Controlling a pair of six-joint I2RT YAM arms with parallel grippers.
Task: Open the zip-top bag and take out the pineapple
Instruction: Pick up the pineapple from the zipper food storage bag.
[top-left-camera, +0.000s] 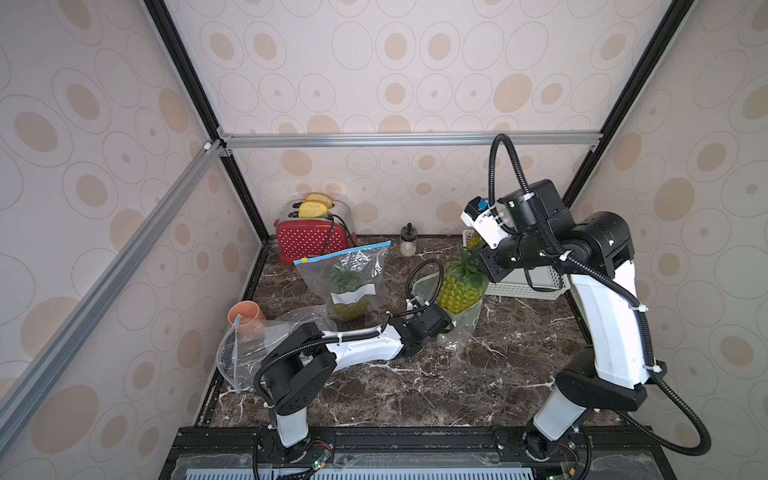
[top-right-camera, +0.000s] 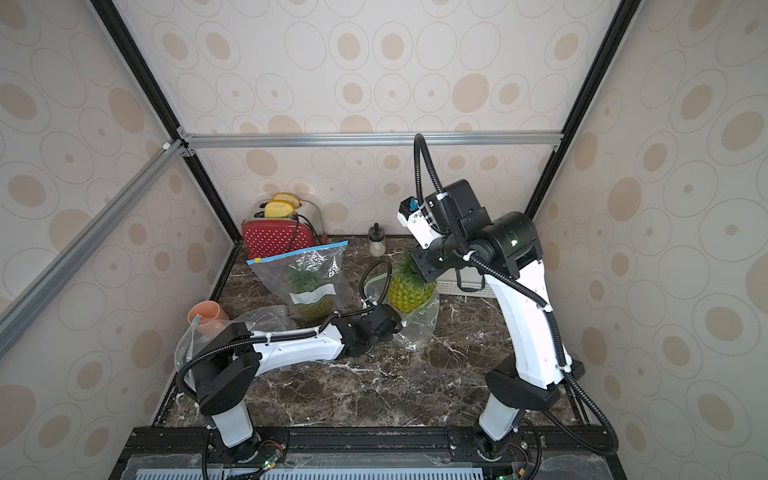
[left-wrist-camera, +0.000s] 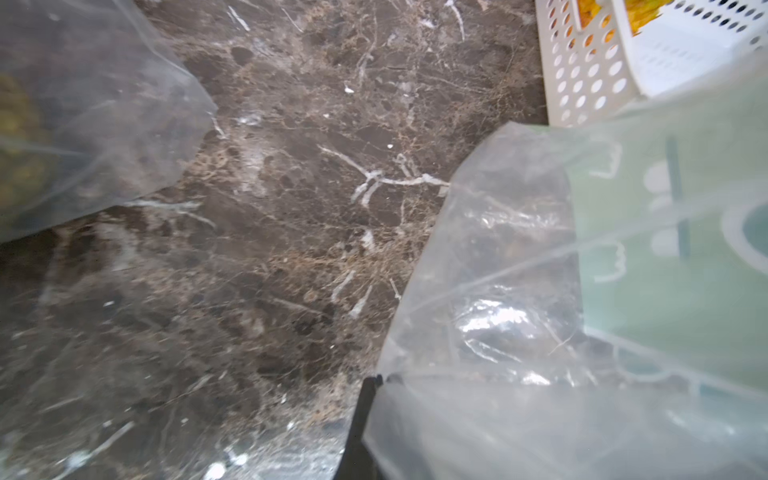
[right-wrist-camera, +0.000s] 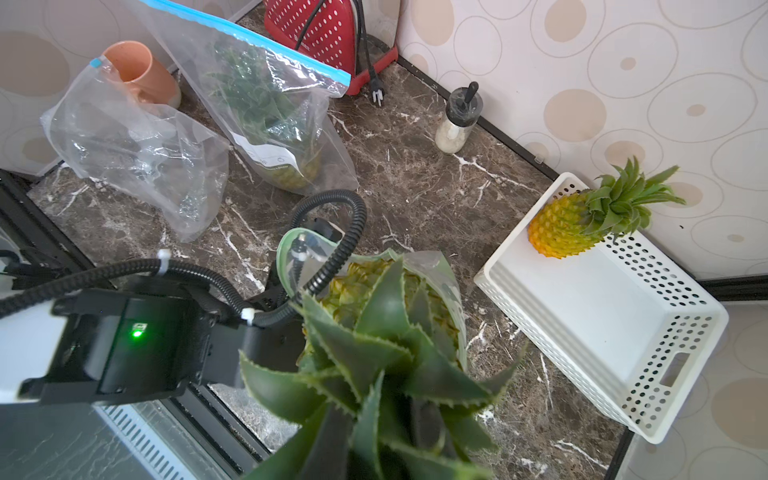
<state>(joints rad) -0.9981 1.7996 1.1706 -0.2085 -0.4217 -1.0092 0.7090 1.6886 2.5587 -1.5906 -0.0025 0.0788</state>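
The pineapple (top-left-camera: 460, 289), knobbly yellow-green with stiff saw-edged leaves, stood upright just right of centre in both top views, most of its body showing above the mouth of the zip-top bag (top-left-camera: 462, 326). Only its base sat within the bag's thin, glossy, green-tinted film. The right gripper (top-left-camera: 473, 261) was closed on the leafy crown from above. The left gripper (top-left-camera: 445, 329), low at the bag's left side, was pinched tight on the crinkled film, with one dark finger (left-wrist-camera: 365, 409) at its edge in the left wrist view. Beneath lay the dark brown marble table (top-left-camera: 415, 376), veined in white. Left of centre a second bag (top-left-camera: 309, 276), clear with a blue zip strip, stood tall with a bagged pineapple (top-left-camera: 347, 291) inside. At lower left an empty bag (top-left-camera: 249, 353) lay crumpled beside a terracotta cup (top-left-camera: 245, 316). At the back stood a red toaster (top-left-camera: 309, 245) dotted white with toast (top-left-camera: 313, 208) in its slots, and a small glass jar (top-left-camera: 408, 243). In the right wrist view, a white perforated basket (right-wrist-camera: 648, 374) at right held another fruit (right-wrist-camera: 573, 224) lying on its side.
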